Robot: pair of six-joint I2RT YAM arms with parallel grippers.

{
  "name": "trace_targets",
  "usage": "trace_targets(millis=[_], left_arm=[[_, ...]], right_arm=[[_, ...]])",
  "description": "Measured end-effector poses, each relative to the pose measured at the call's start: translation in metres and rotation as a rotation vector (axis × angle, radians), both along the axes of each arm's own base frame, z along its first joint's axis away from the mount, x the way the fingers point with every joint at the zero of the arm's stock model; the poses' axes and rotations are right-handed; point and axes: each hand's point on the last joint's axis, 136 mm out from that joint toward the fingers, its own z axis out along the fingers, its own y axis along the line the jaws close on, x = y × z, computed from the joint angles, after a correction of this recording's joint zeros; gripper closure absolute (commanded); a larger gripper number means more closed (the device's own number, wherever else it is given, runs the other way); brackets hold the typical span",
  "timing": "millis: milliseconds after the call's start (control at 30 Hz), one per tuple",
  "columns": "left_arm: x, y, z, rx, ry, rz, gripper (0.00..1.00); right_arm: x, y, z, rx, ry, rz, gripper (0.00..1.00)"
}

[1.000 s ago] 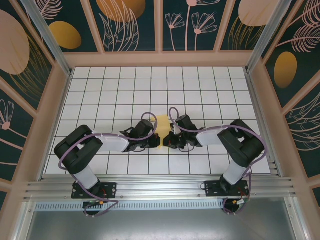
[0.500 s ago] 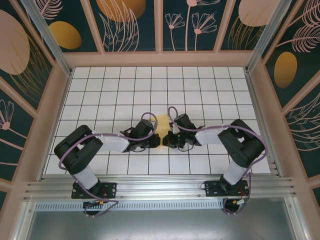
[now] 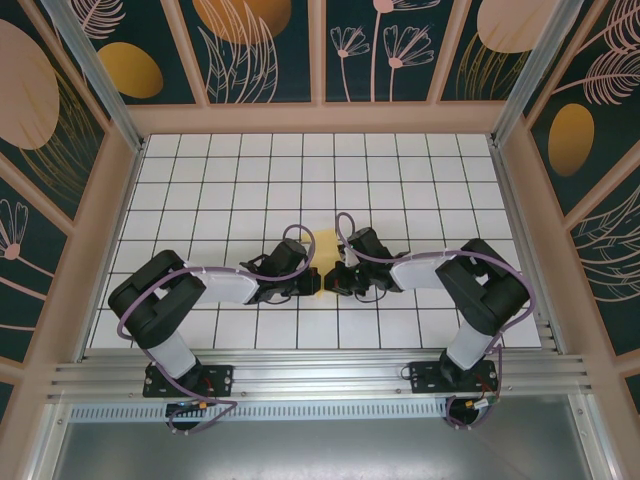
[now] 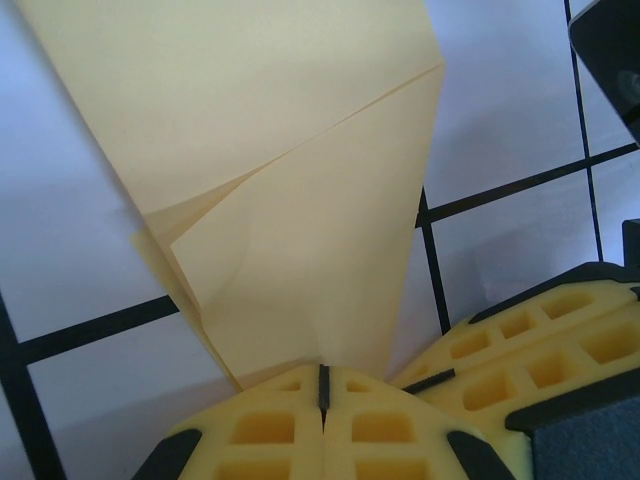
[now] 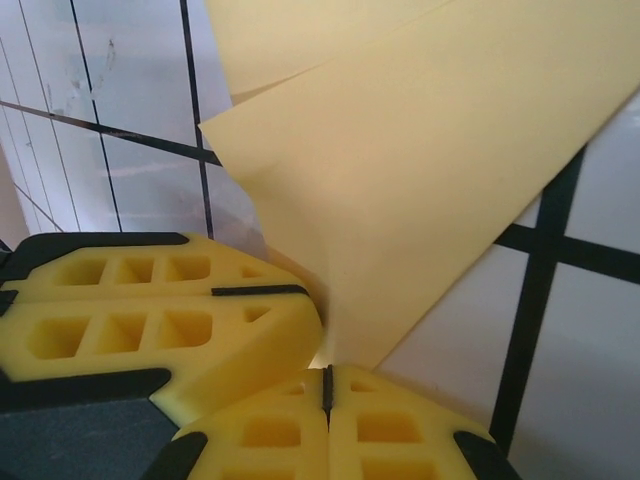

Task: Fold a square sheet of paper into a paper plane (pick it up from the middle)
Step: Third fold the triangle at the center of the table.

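The white grid-tiled table (image 3: 200, 180) carries folded yellow paper (image 3: 325, 242) near its middle.

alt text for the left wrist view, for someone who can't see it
The left gripper is shut on the narrow end of a folded pale yellow sheet of paper, which spreads upward over white grid tiles. The right gripper sits close at lower right.

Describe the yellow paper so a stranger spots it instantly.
On the white gridded table, look near the middle, slightly toward the near edge. The left tool and right tool pinch the paper: pale yellow and creased, unlike the white tiles.
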Motion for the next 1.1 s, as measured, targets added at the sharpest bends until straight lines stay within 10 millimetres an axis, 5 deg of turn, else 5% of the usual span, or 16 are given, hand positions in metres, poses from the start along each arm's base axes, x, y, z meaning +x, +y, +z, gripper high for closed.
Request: trace_targets(millis=[533,800,1100], left_arm=[[0.001,0.001,0.0,0.005,-0.003,-0.003,1.0],[0.0,0.001,-0.001,0.006,-0.005,-0.007,1.0],[0.0,0.001,-0.001,0.008,-0.007,-0.01,1.0]], right_arm=[[0.006,0.0,-0.006,-0.033,0.023,-0.007,0.96],[0.059,-0.028,-0.003,-0.039,-0.037,-0.141,0.96],[0.072,-0.038,-0.006,0.005,-0.02,-0.135,0.95]])
